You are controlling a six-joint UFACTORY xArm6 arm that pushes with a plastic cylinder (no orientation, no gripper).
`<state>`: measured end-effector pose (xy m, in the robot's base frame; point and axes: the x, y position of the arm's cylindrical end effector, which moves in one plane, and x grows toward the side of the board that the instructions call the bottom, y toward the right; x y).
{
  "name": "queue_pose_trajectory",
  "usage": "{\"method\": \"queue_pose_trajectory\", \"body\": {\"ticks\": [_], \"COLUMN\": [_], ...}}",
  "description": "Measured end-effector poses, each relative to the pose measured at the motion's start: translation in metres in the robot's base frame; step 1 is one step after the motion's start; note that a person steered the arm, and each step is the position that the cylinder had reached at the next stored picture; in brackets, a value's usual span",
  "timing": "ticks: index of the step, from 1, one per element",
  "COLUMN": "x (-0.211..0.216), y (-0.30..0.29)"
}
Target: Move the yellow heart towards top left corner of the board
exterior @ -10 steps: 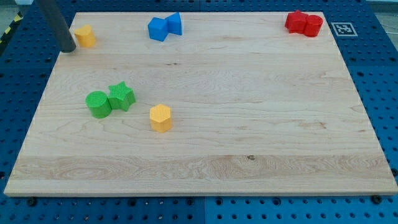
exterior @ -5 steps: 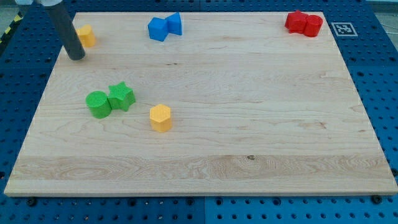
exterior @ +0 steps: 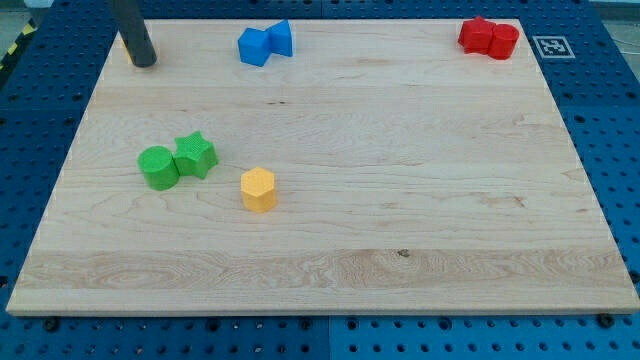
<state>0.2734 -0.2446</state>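
My tip (exterior: 145,62) sits in the upper left of the frame, and the rod has no pincer to open or close. The yellow heart (exterior: 123,43) is almost wholly hidden behind the rod, only a sliver showing near the surface (exterior: 400,200) corner. The risk as I judge it: pushing blind could drive the heart off the edge.

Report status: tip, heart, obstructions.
My tip at board's top-left corner. Yellow heart almost hidden behind rod, just a sliver showing. Nothing in the way.
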Motion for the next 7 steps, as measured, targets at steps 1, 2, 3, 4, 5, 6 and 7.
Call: {"method": "queue_pose_trajectory", "body": {"ticks": [1, 2, 3, 4, 5, 6, 7], "x": [-0.016, -0.031, -0.044, -0.056, -0.058, -0.020, 0.033], "y": [0.000, 0.000, 0.000, 0.000, 0.000, 0.000, 0.000]}}
